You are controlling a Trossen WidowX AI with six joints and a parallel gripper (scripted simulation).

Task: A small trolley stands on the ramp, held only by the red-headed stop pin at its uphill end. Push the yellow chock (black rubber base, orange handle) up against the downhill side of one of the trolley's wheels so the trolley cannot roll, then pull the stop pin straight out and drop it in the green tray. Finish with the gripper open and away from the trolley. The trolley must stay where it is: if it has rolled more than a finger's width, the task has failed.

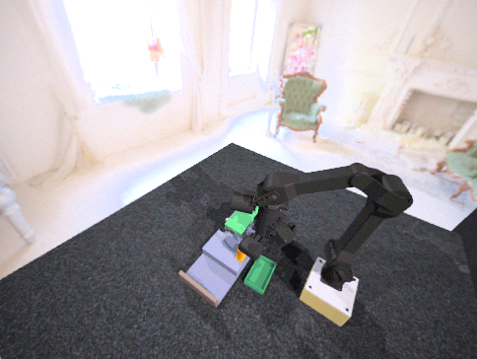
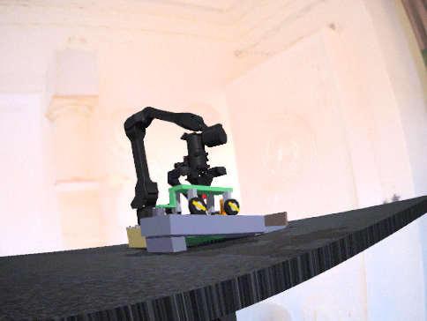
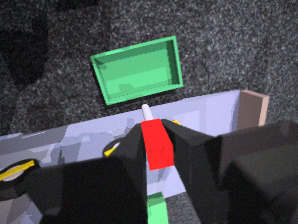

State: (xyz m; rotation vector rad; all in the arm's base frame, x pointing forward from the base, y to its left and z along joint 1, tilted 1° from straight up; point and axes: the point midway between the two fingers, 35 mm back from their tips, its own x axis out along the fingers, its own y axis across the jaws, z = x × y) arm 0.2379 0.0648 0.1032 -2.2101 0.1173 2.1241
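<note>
My gripper (image 2: 203, 182) (image 3: 150, 126) is shut on the red-headed stop pin (image 3: 158, 146) (image 2: 204, 197), out of the ramp, its pale shaft pointing away from the fingers. The gripper is over the ramp's tray side, beside the trolley. The green-decked trolley (image 1: 238, 223) (image 2: 205, 190) stands on the grey ramp (image 1: 212, 277) (image 2: 216, 225) (image 3: 215, 114); its near wheels show in the exterior view. The chock's orange handle (image 1: 240, 254) (image 2: 222, 207) stands on the ramp; the arm and trolley hide whether the chock touches a wheel. The green tray (image 1: 261, 275) (image 3: 137, 75) lies beside the ramp.
A brown end board (image 1: 198, 289) (image 2: 275, 219) (image 3: 252, 108) crosses the ramp's low end. The arm's base (image 1: 327, 301) stands on the dark table beyond the tray. The trolley's deck is close under and beside the gripper.
</note>
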